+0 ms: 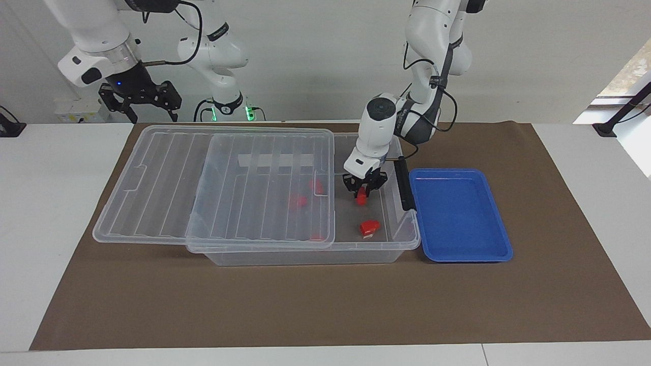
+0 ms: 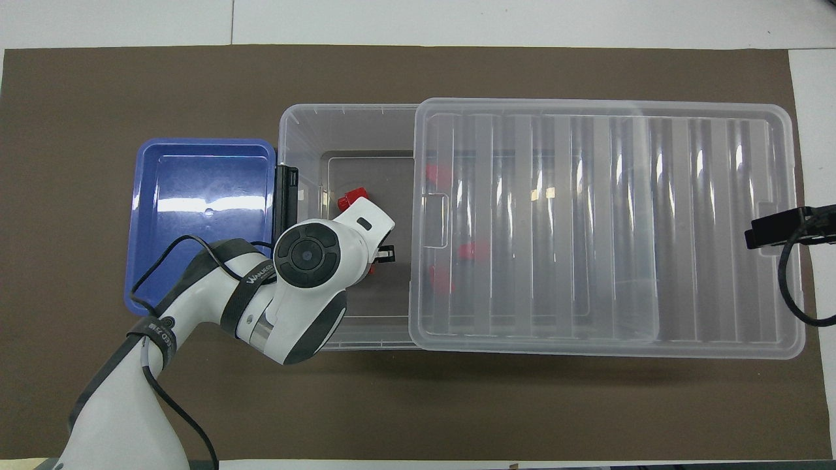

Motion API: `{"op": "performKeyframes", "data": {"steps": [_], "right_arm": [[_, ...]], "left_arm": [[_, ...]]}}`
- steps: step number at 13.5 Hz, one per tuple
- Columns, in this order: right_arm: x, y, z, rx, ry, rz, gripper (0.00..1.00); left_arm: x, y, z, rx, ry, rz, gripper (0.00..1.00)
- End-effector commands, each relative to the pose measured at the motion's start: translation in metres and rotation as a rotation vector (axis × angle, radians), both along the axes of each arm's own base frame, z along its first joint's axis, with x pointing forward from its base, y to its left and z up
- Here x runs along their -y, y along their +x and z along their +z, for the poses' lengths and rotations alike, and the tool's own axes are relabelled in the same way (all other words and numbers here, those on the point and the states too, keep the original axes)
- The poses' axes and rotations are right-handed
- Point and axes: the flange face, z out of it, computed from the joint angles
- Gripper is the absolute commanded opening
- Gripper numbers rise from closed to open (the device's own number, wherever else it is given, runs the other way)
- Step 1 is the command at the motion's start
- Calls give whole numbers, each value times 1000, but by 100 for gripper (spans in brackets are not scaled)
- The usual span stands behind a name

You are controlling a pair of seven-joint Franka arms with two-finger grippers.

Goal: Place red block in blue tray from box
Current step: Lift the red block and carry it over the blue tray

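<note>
The left pincer (image 1: pixel 363 190) hangs inside the uncovered end of the box (image 1: pixel 402 243), its fingers closed on a red block (image 1: pixel 361 196) held upright; from overhead the arm's wrist hides most of that block. A second block (image 1: pixel 369 227) lies on the box floor farther from the robots than the held one. The clear lid (image 1: pixel 213 185) is slid along the box toward the right arm's end of the counter (image 1: pixel 51 168), covering most of the box and overhanging it; more red blocks (image 1: pixel 297 201) show blurred through it. The blue tray (image 1: pixel 460 251) sits on the brown mat (image 1: pixel 325 305) just beside the box's black latch (image 1: pixel 403 185), toward the left arm's end. The right pincer (image 1: pixel 140 99) waits raised above the counter's corner nearest its own base, and it is open.
</note>
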Motion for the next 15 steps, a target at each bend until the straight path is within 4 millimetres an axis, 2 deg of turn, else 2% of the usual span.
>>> {"op": "performKeyframes", "data": {"steps": [1,2,5,7,10,11,12,13,15], "right_arm": [[1,2,1,-3,8,-13,100],[1,1,-1,-6,10,-13,100],[0,0,-1,-7,16,-13,100],[0,-1,-1,-7,16,-13,100],[2,-2,-2,-9,17,-12,100],[19,-1,-1,5,22,14,100],[42,2,0,45,14,19,68],[59,1,-8,46,7,15,44],[99,-2,-21,61,-4,17,4]], "left_arm": [[-2,-7,6,6,15,14,0],[-2,-6,11,12,10,12,0],[-18,-10,62,16,14,22,0],[-28,-15,103,31,6,32,0],[-55,-18,168,53,-5,66,0],[-81,-23,189,26,22,57,0],[-105,-17,191,-1,48,17,0],[-120,-13,187,-17,60,5,0],[-175,12,186,-12,66,-7,0]]}}
